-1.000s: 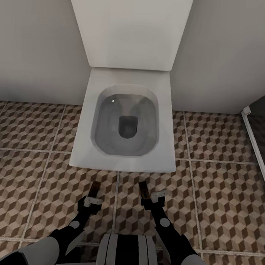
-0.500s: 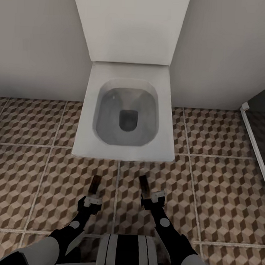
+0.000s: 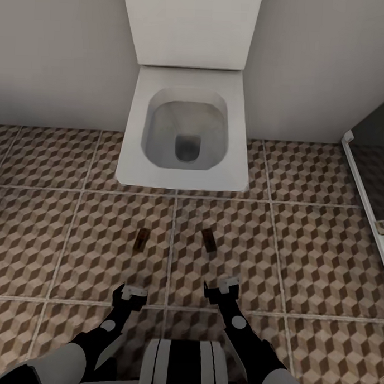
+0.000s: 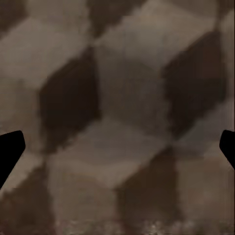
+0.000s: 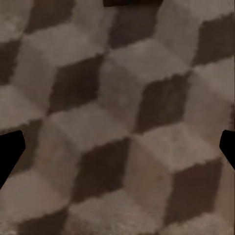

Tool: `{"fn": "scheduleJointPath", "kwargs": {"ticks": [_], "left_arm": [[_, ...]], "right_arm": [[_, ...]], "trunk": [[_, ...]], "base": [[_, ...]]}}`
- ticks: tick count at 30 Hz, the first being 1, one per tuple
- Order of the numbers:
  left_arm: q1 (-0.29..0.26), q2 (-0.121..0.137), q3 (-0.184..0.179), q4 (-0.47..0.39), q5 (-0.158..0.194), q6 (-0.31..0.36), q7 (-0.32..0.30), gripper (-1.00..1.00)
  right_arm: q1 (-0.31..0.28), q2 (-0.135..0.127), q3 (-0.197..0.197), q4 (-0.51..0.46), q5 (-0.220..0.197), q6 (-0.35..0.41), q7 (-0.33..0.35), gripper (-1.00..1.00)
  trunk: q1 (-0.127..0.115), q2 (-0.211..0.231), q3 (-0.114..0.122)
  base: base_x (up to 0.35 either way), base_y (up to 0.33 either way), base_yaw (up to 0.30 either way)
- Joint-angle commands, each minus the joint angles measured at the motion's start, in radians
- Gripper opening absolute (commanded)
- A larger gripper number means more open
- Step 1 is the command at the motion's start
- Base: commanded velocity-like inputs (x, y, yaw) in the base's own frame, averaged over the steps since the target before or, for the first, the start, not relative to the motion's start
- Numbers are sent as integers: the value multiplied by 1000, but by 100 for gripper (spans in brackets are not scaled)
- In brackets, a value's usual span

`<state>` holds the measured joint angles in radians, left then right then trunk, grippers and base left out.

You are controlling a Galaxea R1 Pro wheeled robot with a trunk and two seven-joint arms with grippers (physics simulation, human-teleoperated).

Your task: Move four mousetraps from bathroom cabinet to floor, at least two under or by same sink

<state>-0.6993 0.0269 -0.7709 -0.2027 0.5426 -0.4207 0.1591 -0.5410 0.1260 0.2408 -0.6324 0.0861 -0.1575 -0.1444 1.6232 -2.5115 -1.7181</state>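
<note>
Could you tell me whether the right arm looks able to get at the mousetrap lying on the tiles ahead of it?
Probably yes: the mousetrap lies flat on bare floor just beyond the open right pincer, with nothing between them.

The toilet [image 3: 186,130] looks smooth, glossy white ceramic, the bathroom floor [image 3: 312,258] matt printed tile with pale grout, and the two mousetraps [image 3: 141,240] [image 3: 209,240] dull dark-brown wood.

Home bathroom. White square-bowl toilet [image 3: 186,130] with raised lid against a plain grey wall [image 3: 58,52], floor [image 3: 312,264] in large cube-pattern brown/beige tiles, and a glass shower-screen edge [image 3: 364,188] at the right.
</note>
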Motion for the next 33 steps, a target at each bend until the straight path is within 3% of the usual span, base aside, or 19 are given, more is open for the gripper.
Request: {"fn": "scheduleJointPath", "kwargs": {"ticks": [1,23,33], "left_arm": [[0,1,-9,-1,2,-1,8,100],[0,1,-8,-1,2,-1,8,100],[0,0,-8,-1,2,-1,8,100]], "right_arm": [[-1,0,3,1,9,0,-9,100],[-1,-1,3,-1,9,0,-9,100],[-1,-2,3,-2,9,0,-9,100]], "trunk": [[-1,0,0],[-1,0,0],[-1,0,0]], "base": [[-337,0,0],[-334,0,0],[-105,0,0]]}}
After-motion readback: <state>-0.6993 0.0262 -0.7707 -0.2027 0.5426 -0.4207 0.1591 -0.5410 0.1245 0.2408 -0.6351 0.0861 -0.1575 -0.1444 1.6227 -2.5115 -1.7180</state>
